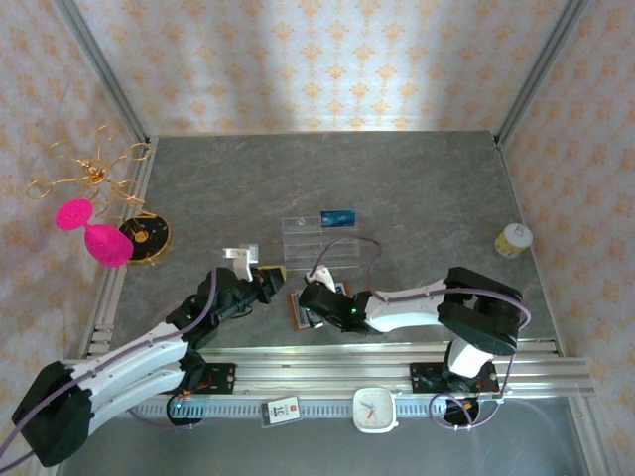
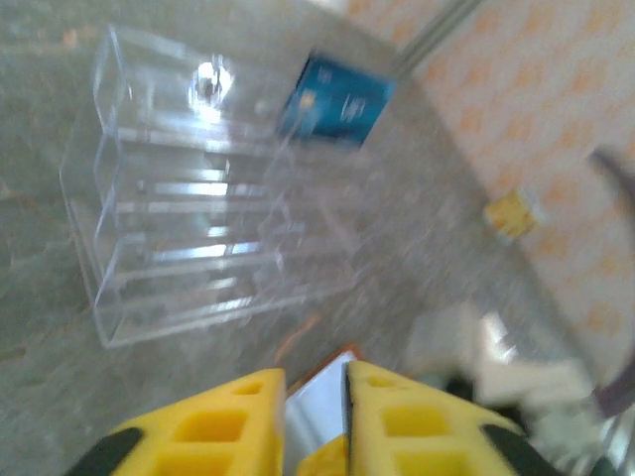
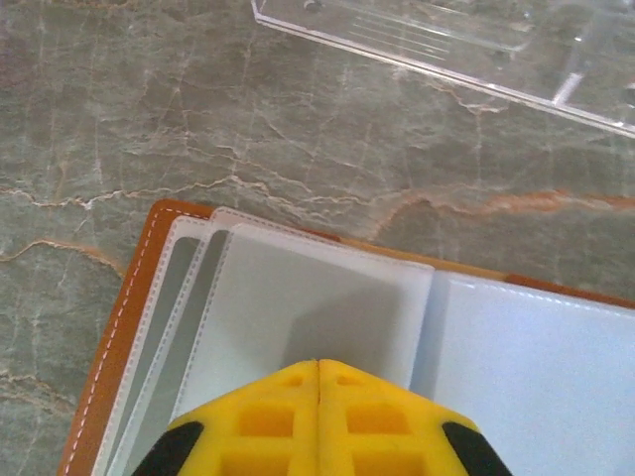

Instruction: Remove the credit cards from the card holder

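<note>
While the right hand (image 3: 317,363) pinches together over the card holder (image 3: 327,297), a blue card (image 1: 338,217) seemingly abuts the tray (image 1: 313,244).

top external: high behind the arm bases, looking down over the whole table (image 1: 417,188)
left wrist: low and close, facing across the clear tray (image 2: 189,198)
right wrist: very close above the card holder (image 3: 298,297), looking down
shared: the clear tray is in all three

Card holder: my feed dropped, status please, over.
Left tool closing in midair. Right tool shut, over its open pockets. Blue card out, at clear tray's far corner.
</note>
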